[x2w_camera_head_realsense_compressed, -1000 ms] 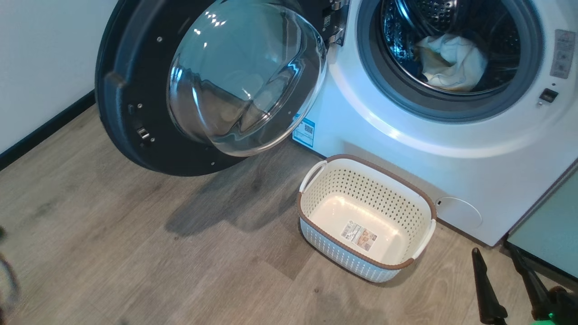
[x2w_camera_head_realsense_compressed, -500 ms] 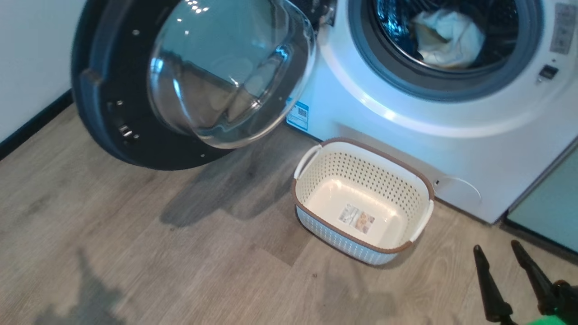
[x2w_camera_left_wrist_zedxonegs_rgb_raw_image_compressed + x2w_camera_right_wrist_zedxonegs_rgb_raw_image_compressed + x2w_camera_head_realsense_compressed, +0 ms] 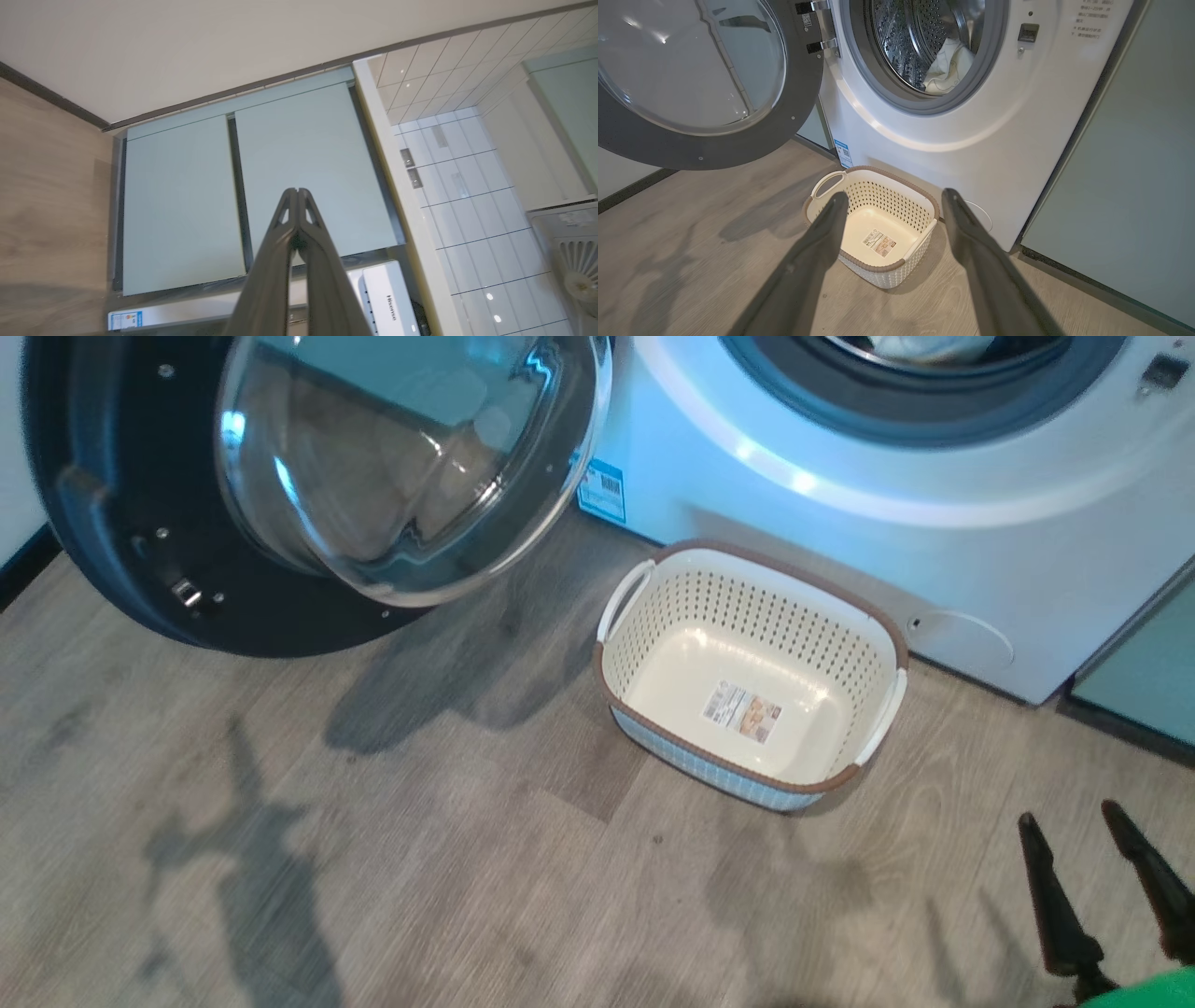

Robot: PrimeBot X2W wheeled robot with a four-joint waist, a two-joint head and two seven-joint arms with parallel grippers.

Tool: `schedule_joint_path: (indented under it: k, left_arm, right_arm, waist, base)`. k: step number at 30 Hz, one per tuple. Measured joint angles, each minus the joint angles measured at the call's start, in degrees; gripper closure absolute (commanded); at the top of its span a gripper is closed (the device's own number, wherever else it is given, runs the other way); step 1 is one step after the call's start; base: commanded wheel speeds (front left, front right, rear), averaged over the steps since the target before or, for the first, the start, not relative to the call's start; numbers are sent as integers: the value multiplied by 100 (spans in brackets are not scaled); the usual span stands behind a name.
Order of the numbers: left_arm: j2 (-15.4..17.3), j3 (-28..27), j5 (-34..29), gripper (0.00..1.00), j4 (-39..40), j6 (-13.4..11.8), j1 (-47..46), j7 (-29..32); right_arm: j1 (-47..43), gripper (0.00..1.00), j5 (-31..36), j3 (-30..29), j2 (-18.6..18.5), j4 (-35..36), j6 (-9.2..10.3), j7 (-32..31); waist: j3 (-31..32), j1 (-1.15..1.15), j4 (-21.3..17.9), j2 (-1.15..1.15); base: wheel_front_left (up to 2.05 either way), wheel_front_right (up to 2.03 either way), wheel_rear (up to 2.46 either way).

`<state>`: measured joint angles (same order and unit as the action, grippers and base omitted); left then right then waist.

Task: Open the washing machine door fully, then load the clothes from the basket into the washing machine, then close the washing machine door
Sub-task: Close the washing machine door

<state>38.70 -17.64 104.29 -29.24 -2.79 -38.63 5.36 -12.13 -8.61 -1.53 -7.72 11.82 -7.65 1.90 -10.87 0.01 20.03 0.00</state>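
Note:
The washing machine door [image 3: 103, 560] stands swung wide at the upper left, its glass bowl facing me. The white washing machine [image 3: 840, 513] fills the top right. Pale clothes [image 3: 948, 70] lie inside the steel drum, and a sliver of them [image 3: 924, 345] shows at the top edge of the head view. The basket [image 3: 738, 616] sits on the floor before the washer with only its label sticker inside. My right gripper [image 3: 1069, 814] hangs open at the lower right, short of the basket [image 3: 873, 268], nothing between its fingers. My left gripper [image 3: 296, 191] is shut on nothing, pointing at cabinet doors.
Pale green cabinet doors [image 3: 1134, 186] adjoin the washer on its right. A wall with dark skirting [image 3: 19, 569] runs behind the open door. Wooden floor [image 3: 467, 859] spreads left of the basket. The left wrist view has green cabinets [image 3: 303, 163] and white tiles [image 3: 467, 186].
The head camera has moved, so washer, door and basket slid up the picture. An arm's shadow now lies on the floor at the lower left. The right gripper stays open.

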Motion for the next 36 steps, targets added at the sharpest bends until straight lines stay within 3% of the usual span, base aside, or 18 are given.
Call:
schedule_joint_path:
  k: [11,23,36]
  left_arm:
    - [-21,669,-163,100,-249,-49,-127,600]
    - [-222,920,-297,100,-434,-81,-298,708]
    - [-288,1048,-345,100,-536,155,-411,970]
  right_arm:
    - [212,0,-47,-21,-154,108,0,-75]
    - [383,0,-82,-59,-265,153,0,-100]
    - [393,0,-97,-56,-266,148,0,-101]
  waist:
    - [-445,0,-106,0]
    - [-701,0,-312,0]
    - [-628,-1,-279,0]
  base:
    - [0,0,0]
    - [0,0,0]
    - [0,0,0]
